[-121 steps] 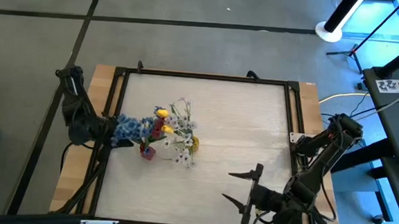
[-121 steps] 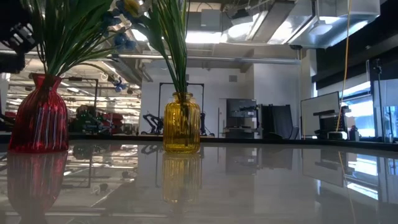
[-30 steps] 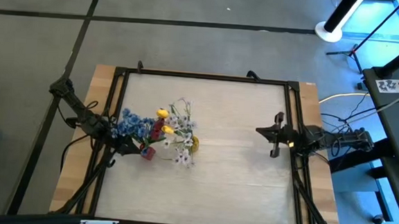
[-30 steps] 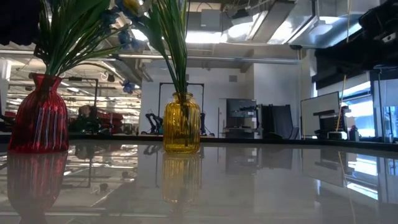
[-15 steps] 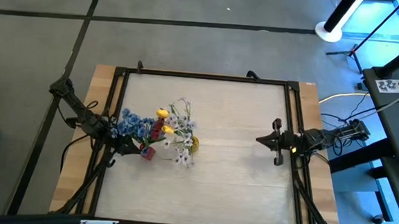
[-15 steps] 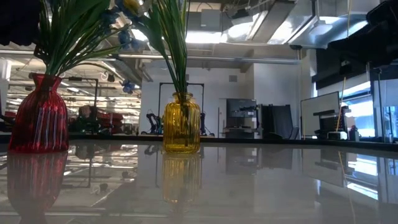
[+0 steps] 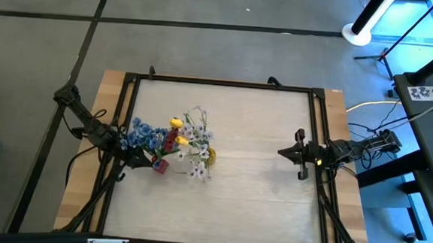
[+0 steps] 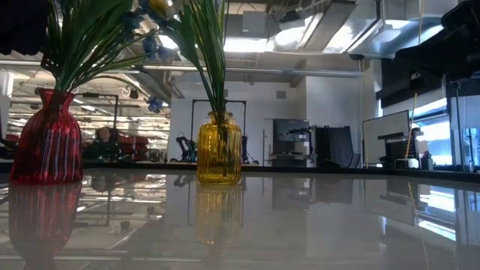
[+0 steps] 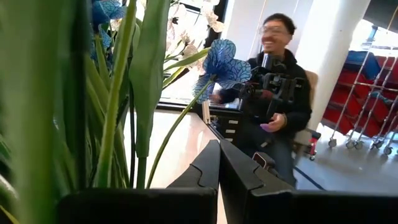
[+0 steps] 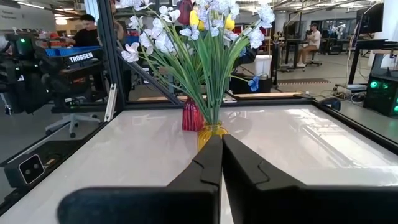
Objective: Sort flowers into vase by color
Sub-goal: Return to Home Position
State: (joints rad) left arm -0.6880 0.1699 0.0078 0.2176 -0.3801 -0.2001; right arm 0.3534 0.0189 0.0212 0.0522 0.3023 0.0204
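where the table (image 8: 300,217) gleams, flowers (image 7: 146,136) (red vase (image 8: 46,139), yellow vase (image 8: 219,150)), person (image 9: 280,93)

Upright on the left half of the table (image 7: 262,117), close together without touching: ribbed red vase (image 8: 46,139) and ribbed yellow vase (image 8: 219,148). From the red vase, green stems fanning wide, blue blooms (image 7: 142,136) leaning toward the table's left edge, dark red bud (image 7: 172,140) beside them. Above the yellow vase, straighter stems topped with white sprigs (image 7: 196,164) and yellow tulips (image 7: 175,123).
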